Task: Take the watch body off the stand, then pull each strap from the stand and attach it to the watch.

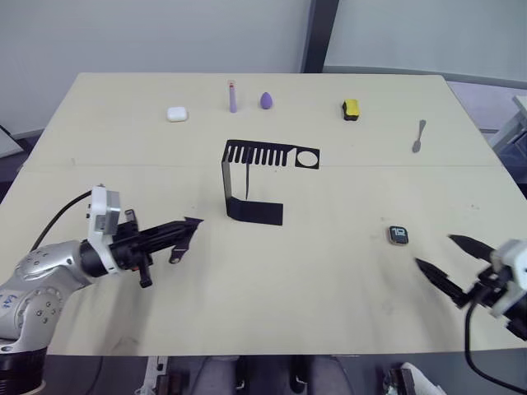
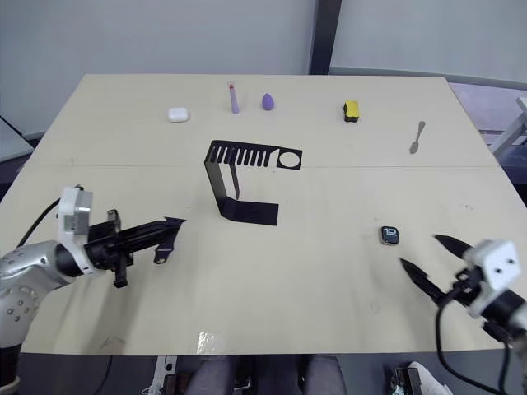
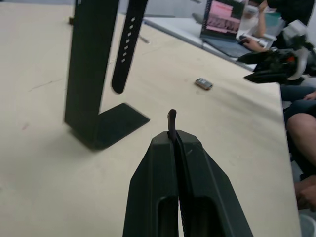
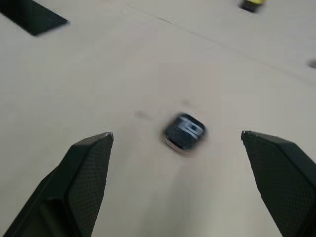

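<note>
nearest, the right gripper (image 1: 449,262) hangs wide open, just short of the watch body (image 1: 398,235) lying flat on the table (image 1: 329,313). small, hard and slick by its look, best pinched across its metallic rim. the left gripper (image 1: 191,225) pinches one thin, floppy strap (image 1: 176,251). farther back, another strap (image 3: 126,47) dangles from the stand (image 1: 255,212).

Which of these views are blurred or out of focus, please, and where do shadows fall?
Right wrist view: the watch body is smeared by blur, its digits unreadable. Left wrist view: the left gripper is sharp up close, while the stand and hanging strap are slightly blurred. Left eye view: even light, only faint shadows beside the stand's foot, below the left arm and by the right gripper.
</note>
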Tool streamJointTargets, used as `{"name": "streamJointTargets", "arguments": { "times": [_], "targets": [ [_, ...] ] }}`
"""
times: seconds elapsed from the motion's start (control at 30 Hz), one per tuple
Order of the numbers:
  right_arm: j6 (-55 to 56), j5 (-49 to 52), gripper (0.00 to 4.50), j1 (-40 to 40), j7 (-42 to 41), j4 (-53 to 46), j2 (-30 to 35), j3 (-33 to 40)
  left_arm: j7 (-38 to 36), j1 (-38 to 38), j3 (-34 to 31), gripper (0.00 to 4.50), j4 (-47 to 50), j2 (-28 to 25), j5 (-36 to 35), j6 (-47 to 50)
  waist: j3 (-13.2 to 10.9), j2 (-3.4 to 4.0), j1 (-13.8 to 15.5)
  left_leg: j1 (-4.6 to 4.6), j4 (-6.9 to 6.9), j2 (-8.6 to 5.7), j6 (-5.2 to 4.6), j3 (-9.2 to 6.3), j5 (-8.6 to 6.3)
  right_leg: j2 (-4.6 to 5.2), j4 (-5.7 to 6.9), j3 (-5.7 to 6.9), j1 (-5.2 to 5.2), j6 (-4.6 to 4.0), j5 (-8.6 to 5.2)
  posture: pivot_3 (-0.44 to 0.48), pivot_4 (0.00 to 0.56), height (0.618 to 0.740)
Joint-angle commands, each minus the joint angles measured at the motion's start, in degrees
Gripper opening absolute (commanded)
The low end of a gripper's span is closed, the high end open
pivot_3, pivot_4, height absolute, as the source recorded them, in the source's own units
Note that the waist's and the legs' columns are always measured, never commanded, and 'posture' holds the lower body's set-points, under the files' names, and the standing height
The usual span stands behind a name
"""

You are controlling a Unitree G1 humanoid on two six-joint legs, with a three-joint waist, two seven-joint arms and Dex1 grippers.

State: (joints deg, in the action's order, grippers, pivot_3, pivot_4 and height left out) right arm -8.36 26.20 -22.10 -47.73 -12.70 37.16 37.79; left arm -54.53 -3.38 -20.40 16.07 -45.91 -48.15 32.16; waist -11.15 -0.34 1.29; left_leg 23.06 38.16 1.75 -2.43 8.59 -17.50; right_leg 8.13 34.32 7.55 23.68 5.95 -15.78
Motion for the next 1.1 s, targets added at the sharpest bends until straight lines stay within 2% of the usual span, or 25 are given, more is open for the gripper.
{"name": "streamJointTargets", "arguments": {
  "times": [0.03,0.17,0.37,0.5,0.6,0.8,1.1],
  "targets": [
    [5.91,-1.85,4.40,-2.94,1.23,5.03,-2.63,3.54,-0.80,0.80,-3.31,0.00,-0.87,-0.41,1.04,-2.03,0.00,0.00,-0.04,0.00,0.00,0.00,0.00,0.00,0.00,0.03,0.01,-0.01,0.00,0.00,0.00,0.000,0.150,0.740],
    [7.36,-2.30,4.40,-3.38,5.91,7.12,-5.96,4.98,-1.07,0.87,-3.74,0.00,-0.76,-0.27,1.32,-2.37,-0.01,0.05,-0.31,-0.02,-0.03,0.04,0.05,-0.03,0.01,0.35,0.07,-0.28,0.02,-0.02,0.00,0.000,0.150,0.740],
    [-2.87,-1.78,4.40,4.29,18.67,-6.22,-10.58,-1.89,-0.11,-2.37,1.20,0.00,5.87,1.92,-1.53,-0.34,0.01,0.08,-1.88,-0.18,-0.11,0.12,0.24,-0.02,0.11,0.36,0.25,-0.66,0.03,-0.18,0.01,0.000,0.150,0.740],
    [-15.69,-1.20,4.40,9.44,26.27,-14.40,-10.37,-7.54,2.21,-5.98,5.64,0.00,9.51,3.68,0.42,-0.39,0.01,0.11,-1.44,-0.31,-0.23,0.14,0.43,-0.03,0.06,0.30,0.52,-0.66,0.07,-0.35,-0.12,0.000,0.150,0.740],
    [-23.98,0.47,4.40,13.76,30.40,-17.01,-10.43,-9.86,3.77,-8.94,6.64,0.00,9.45,4.92,0.45,-0.50,0.01,0.10,-1.31,-0.30,-0.20,0.12,0.11,-0.03,0.28,0.16,0.60,-0.60,0.07,-0.40,-0.16,0.000,0.150,0.740],
    [-36.68,-0.55,4.40,21.37,35.55,-15.64,-9.79,-15.19,3.27,-12.00,11.16,0.00,11.29,4.98,1.38,0.42,0.02,0.09,-1.39,-0.31,-0.11,0.04,0.05,0.00,0.32,0.02,0.64,-0.68,0.03,-0.33,-0.12,0.000,0.150,0.740],
    [-38.07,-3.75,4.40,24.66,35.43,-8.94,-10.03,-18.92,4.11,-10.82,13.12,0.00,13.91,4.55,1.81,1.79,0.02,0.08,-1.53,-0.20,-0.06,0.06,-0.06,0.01,0.36,-0.20,0.58,-0.62,0.05,-0.25,-0.08,0.000,0.150,0.740]
  ]
}}
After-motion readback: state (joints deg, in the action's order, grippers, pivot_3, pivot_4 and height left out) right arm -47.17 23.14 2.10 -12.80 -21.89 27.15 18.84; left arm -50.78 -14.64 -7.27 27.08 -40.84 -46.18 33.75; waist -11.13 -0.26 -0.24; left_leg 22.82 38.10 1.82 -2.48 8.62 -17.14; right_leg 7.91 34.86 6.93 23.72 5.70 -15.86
